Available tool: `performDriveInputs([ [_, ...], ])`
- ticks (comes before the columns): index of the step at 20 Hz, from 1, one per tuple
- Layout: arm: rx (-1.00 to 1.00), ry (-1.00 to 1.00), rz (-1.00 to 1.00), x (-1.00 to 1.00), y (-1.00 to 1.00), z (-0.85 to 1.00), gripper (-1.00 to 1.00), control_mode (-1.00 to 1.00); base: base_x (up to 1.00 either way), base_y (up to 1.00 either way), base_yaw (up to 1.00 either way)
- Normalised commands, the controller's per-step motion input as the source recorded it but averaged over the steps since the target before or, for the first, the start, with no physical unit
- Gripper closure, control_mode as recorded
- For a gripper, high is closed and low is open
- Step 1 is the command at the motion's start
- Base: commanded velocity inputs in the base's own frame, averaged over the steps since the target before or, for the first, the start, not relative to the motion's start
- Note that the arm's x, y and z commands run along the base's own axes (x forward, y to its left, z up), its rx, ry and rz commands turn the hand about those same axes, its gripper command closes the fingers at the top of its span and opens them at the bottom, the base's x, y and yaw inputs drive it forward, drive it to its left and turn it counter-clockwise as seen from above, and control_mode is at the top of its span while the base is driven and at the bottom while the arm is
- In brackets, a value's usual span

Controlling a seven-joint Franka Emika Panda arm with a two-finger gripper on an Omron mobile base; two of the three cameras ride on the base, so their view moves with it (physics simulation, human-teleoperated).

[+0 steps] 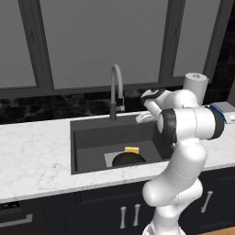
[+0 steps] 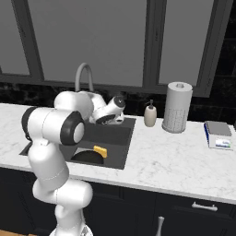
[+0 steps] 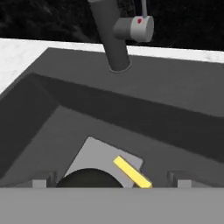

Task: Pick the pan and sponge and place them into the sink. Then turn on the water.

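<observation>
Pan: your pan (image 1: 129,159) already lies on the floor of the sink (image 1: 92,137), on the lighter square at its bottom
Sponge: the sponge (image 1: 131,150) is in the basin too, just beyond the pan's far edge, with a small gap between them
Pincer: your pincer (image 1: 145,117) hangs wide open over the sink's back right part and holds nothing
Faucet: the faucet (image 1: 115,92) stands at the back rim, just beside the pincer to its left in the left base view; no water runs
Lever: in the hand view the side lever (image 3: 135,28) with its red dot lies ahead and above, sticking out sideways from the upright column
Next, I judge: you reach up and forward to that lever
</observation>
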Motion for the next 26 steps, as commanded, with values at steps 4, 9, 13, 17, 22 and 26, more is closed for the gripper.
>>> performDriveInputs([
  [4, 0.10, 0.11, -0.42, 0.13, 0.00, 0.00, -1.00, -1.00, 0.00, 0.00, 0.00],
  [9, 0.00, 0.03, -0.09, 0.05, 0.00, 0.00, -1.00, -1.00, 0.00, 0.00, 0.00],
  [13, 0.00, 0.00, 0.00, 0.01, 0.00, 0.00, -1.00, -1.00, 0.00, 0.00, 0.00],
  [17, 0.12, 0.00, -0.01, 0.08, 0.00, 0.00, -1.00, -1.00, 0.00, 0.00, 0.00],
  [22, 0.15, 0.00, -0.16, 0.16, 0.02, 0.01, -1.00, -1.00, 0.00, 0.00, 0.00],
  [26, 0.07, 0.00, -0.18, 0.27, 0.04, 0.00, -1.00, -1.00, 0.00, 0.00, 0.00],
])
